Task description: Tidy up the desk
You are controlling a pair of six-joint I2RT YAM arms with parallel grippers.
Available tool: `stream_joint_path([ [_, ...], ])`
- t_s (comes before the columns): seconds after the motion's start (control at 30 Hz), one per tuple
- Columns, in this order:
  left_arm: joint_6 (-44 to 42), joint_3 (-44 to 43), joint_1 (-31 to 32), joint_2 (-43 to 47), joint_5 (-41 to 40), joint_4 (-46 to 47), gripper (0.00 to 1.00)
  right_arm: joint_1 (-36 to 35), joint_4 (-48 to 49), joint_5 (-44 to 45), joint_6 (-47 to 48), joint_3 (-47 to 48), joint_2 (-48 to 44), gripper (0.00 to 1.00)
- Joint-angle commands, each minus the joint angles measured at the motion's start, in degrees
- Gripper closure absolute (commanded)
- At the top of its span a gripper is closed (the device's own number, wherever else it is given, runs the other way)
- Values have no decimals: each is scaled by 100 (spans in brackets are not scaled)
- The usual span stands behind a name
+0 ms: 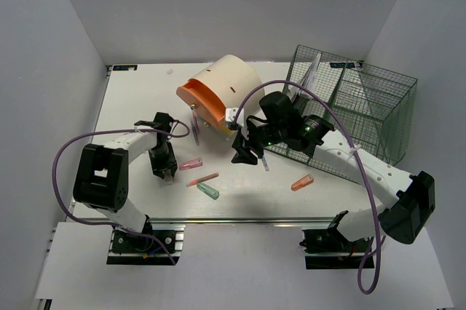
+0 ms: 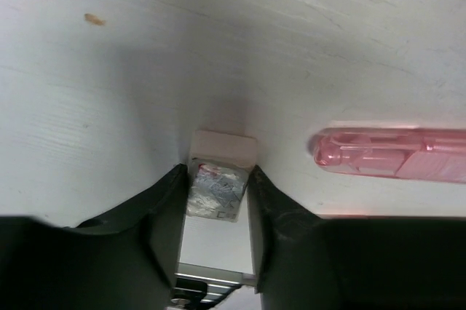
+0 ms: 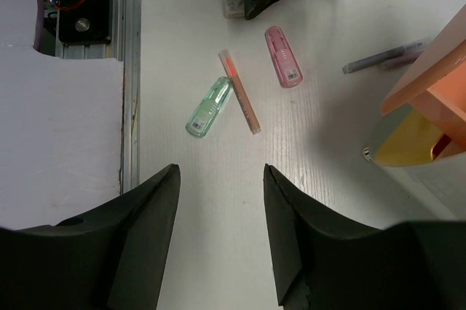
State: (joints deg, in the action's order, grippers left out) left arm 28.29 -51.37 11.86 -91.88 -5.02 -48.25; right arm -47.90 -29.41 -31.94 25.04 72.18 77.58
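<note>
Fingers (image 2: 156, 212) of the left gripper (image 2: 217, 197) are pressing against both sides of a small cream rectangular block (image 2: 222, 151) in a printed paper sleeve. The block is resting on the large flat white desk (image 2: 218, 48), near a translucent pink plastic marker (image 2: 393, 153). The right gripper (image 3: 220, 179) is hovering with its fingers (image 3: 145, 208) spread wide and nothing between them, to the right of a translucent green plastic marker (image 3: 208, 106) and a thin orange-brown pen (image 3: 240, 92) lying just beside it.

The desk is lying under both arms, rigid and far too big to lift, so only its loose items are calling for a grip. The block is looking light, firm and slightly grippy, probably an eraser, so pinching it across the sleeved width seems secure. The markers are looking smooth and apt to roll, so taking them mid-barrel seems best.
</note>
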Motion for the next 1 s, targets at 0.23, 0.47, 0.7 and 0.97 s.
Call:
stream_joint_path([
  [0.23,229,-188,27,362,158,-87,78,53,198,-215,-17,6,-366,46],
  [0.47,685,-883,27,2196,1265,341,85,132,910,-462,-104,-345,-867,82],
  [0.7,1415,-1225,-26,2886,2101,1896,87,228,999,-506,-175,-371,-850,93],
  [0.97,2031,-1937,27,2324,2137,3329,88,290,1042,-523,-201,-380,-894,93],
])
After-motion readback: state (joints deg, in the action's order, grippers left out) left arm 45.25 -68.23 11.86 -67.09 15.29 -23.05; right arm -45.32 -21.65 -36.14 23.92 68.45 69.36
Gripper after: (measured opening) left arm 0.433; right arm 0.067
